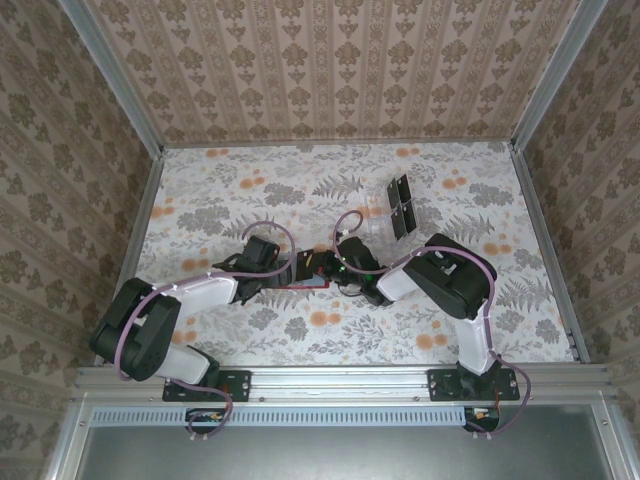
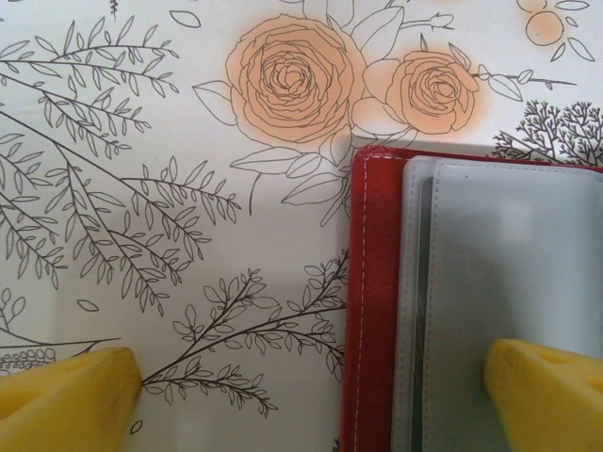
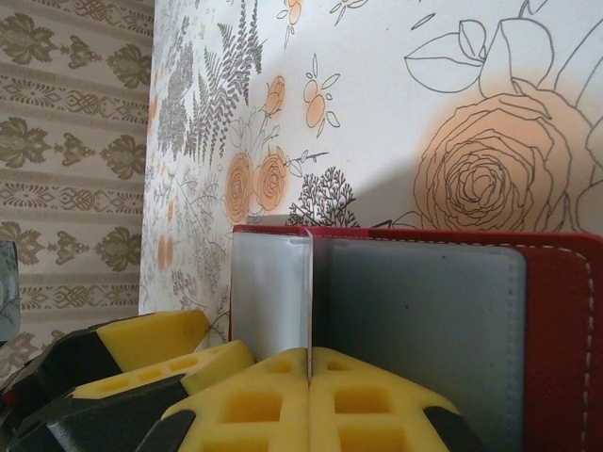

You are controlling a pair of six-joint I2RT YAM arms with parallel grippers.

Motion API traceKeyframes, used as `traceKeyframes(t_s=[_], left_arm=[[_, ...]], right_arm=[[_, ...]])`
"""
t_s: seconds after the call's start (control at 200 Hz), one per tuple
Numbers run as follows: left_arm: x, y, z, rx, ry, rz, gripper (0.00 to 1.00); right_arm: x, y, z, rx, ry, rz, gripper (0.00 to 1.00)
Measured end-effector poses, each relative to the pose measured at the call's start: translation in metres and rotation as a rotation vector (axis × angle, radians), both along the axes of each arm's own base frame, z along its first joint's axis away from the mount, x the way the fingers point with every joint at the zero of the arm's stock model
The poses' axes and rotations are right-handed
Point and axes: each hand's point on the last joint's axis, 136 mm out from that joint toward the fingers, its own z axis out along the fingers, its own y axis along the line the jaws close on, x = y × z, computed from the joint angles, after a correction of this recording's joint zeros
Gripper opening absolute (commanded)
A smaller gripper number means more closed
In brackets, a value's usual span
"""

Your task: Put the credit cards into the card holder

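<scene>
The card holder (image 2: pixel 377 282) lies open on the floral table, a red wallet with pale grey-blue pockets (image 3: pixel 424 311) facing up. My left gripper (image 2: pixel 316 397) is open wide across its left edge, with one yellow finger (image 2: pixel 546 395) over a pocket and the other over the table. My right gripper (image 3: pixel 308 356) is shut on a credit card (image 3: pixel 308 292), seen edge-on and standing upright over the pockets. From above, both grippers (image 1: pixel 292 270) (image 1: pixel 330 268) meet at the wallet (image 1: pixel 300 290) mid-table. More dark credit cards (image 1: pixel 402 205) stand further back on the right.
The dark cards sit in a clear slotted rack (image 1: pixel 378 218) behind my right arm. Patterned walls (image 1: pixel 330 70) close the table in on three sides. My left gripper's yellow finger (image 3: pixel 141 344) sits close beside the right gripper.
</scene>
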Motion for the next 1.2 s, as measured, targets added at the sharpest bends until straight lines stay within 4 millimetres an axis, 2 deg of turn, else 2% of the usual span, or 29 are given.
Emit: traceKeyframes(t_s=[0.755, 1.2], left_arm=[[0.000, 0.000, 0.000, 0.000, 0.000, 0.000, 0.97], [0.000, 0.000, 0.000, 0.000, -0.002, 0.000, 0.97]], right_arm=[[-0.010, 0.005, -0.003, 0.017, 0.010, 0.012, 0.00], [-0.008, 0.013, -0.004, 0.032, 0.007, 0.017, 0.00]])
